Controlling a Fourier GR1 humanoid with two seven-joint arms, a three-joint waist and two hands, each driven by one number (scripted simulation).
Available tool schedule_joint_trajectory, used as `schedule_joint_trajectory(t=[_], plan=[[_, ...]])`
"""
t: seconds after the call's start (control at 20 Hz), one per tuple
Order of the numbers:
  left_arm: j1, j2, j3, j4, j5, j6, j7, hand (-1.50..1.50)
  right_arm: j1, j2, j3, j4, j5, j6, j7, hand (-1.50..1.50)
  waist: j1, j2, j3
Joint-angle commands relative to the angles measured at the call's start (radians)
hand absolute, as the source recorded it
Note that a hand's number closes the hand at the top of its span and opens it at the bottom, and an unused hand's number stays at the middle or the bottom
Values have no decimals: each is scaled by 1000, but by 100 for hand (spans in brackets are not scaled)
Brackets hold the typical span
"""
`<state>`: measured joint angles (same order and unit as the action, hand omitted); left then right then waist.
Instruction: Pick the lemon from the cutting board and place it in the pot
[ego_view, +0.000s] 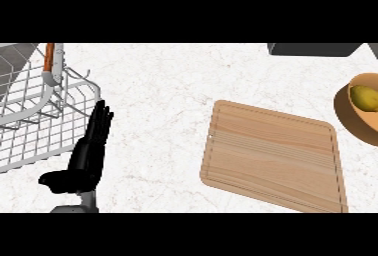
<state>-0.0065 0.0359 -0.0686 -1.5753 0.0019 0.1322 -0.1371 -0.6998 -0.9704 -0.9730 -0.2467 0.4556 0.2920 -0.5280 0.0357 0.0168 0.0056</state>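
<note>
A yellow lemon (364, 97) lies inside the tan, wood-coloured pot (347, 116) at the right edge of the head view, partly cut off by the frame. The wooden cutting board (275, 155) sits to the pot's left with nothing on it. My left hand (87, 155) rests at the lower left, fingers straight and pointing up, beside the wire rack, far from the board and pot. My right hand shows nowhere in the view.
A white wire dish rack (37, 110) fills the left side, with an orange grip on its handle. A dark grey object (314, 49) sits at the top right edge. White marble counter (162, 100) spreads between rack and board.
</note>
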Motion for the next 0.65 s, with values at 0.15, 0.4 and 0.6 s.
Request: schedule_joint_trajectory(t=[0.15,0.4,0.6], plan=[[5,-28,-29,-23,-13,17,12,0,77,-51,-31,43,-31,13,-74,-150,7,5,4],[-24,-2,4,20,-11,7,-1,0,77,-102,-89,63,-86,-4,-39,-150,2,8,4],[-11,0,-1,-32,2,-2,24,0,96,-115,-99,67,-95,-40,-23,-150,13,6,5]])
